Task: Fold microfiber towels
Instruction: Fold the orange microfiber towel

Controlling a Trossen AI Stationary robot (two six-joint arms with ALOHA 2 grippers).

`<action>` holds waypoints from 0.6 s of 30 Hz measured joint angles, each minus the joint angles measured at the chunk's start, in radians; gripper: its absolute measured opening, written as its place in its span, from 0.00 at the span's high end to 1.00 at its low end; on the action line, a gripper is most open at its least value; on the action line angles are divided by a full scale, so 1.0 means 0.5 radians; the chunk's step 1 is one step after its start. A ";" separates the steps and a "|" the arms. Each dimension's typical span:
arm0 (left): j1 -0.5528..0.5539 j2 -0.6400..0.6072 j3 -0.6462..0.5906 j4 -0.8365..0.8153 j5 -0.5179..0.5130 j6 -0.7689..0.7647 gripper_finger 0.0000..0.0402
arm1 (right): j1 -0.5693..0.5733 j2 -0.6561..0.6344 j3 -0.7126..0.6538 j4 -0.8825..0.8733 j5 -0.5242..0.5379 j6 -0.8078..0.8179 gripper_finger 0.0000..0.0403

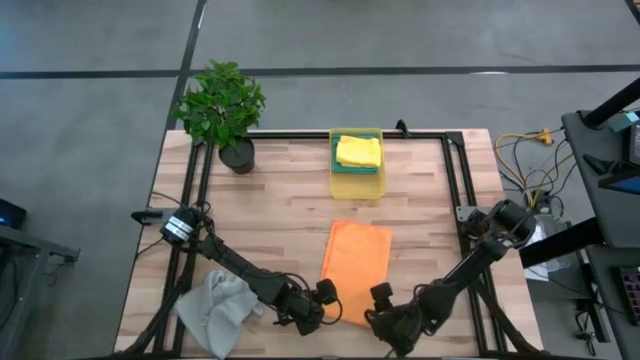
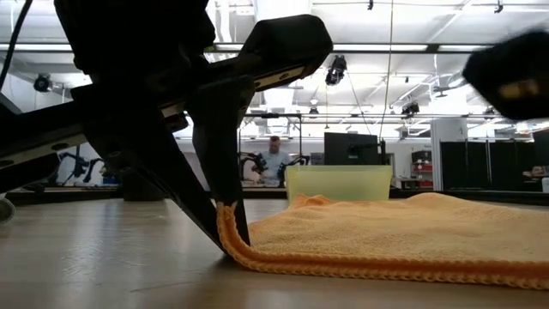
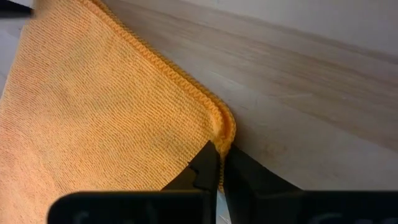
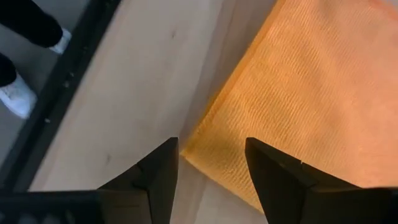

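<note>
You see the orange towel lying folded near the bench's front edge. Your left gripper pinches its front left corner; your right gripper stands spread over the other corner. The cloth is soft and light, so hold it by the corners.

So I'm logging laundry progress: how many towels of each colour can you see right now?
Orange towel: 1
Yellow towel: 1, in the bin
Teal towel: 1, under the yellow
Light grey towel: 1
Total: 4
</note>
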 joint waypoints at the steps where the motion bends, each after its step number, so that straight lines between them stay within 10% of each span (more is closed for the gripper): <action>1: 0.000 0.000 0.000 0.000 0.001 -0.001 1.00 | -0.012 0.021 -0.001 -0.001 -0.051 0.001 0.55; 18: 0.003 -0.004 0.001 -0.034 0.053 -0.116 1.00 | 0.004 0.149 0.093 -0.020 -0.086 0.015 0.86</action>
